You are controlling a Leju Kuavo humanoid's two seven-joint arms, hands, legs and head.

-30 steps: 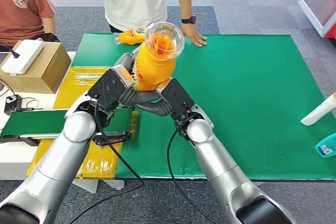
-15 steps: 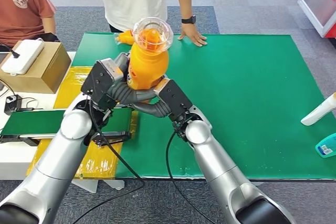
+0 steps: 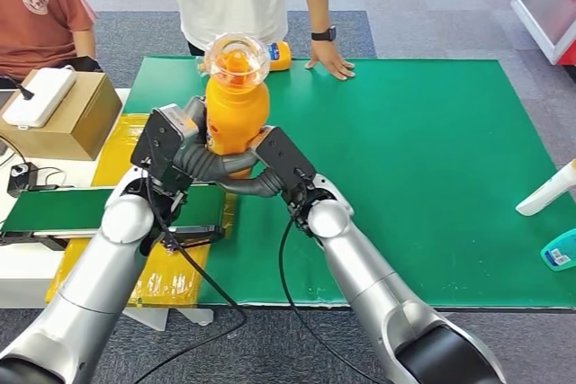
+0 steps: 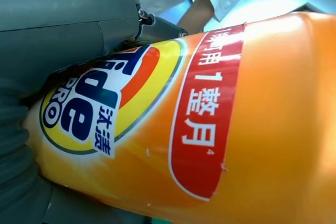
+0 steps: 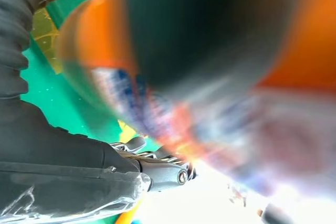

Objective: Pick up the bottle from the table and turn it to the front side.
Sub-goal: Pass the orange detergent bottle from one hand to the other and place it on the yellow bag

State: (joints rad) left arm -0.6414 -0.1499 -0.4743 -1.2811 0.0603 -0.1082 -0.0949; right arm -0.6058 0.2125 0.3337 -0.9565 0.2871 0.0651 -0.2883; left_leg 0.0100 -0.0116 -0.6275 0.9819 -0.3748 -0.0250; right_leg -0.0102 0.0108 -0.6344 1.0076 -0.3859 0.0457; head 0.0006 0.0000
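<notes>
An orange detergent bottle point(image 3: 236, 112) with a clear cap point(image 3: 237, 57) stands nearly upright in the air over the left part of the green mat point(image 3: 408, 159). My left hand point(image 3: 193, 157) grips its lower body from the left. My right hand point(image 3: 261, 177) wraps its dark fingers under and around the base from the right. In the left wrist view the bottle point(image 4: 222, 124) shows its round blue and yellow logo and a red band, with my left hand point(image 4: 55, 35) against it. The right wrist view is blurred; the bottle point(image 5: 99, 40) lies close over my right hand point(image 5: 67, 177).
A second orange bottle point(image 3: 279, 55) lies at the mat's far edge by a person's hand point(image 3: 331, 59). A cardboard box point(image 3: 65, 123), yellow bags point(image 3: 132, 141) and a green belt point(image 3: 54, 209) sit left. A white spray bottle point(image 3: 546, 189) and a teal item point(image 3: 561, 250) lie at right.
Both arms have carried the bottle to the left and tipped it from leaning right to nearly upright. The second bottle behind it now shows to the right of the clear cap.
</notes>
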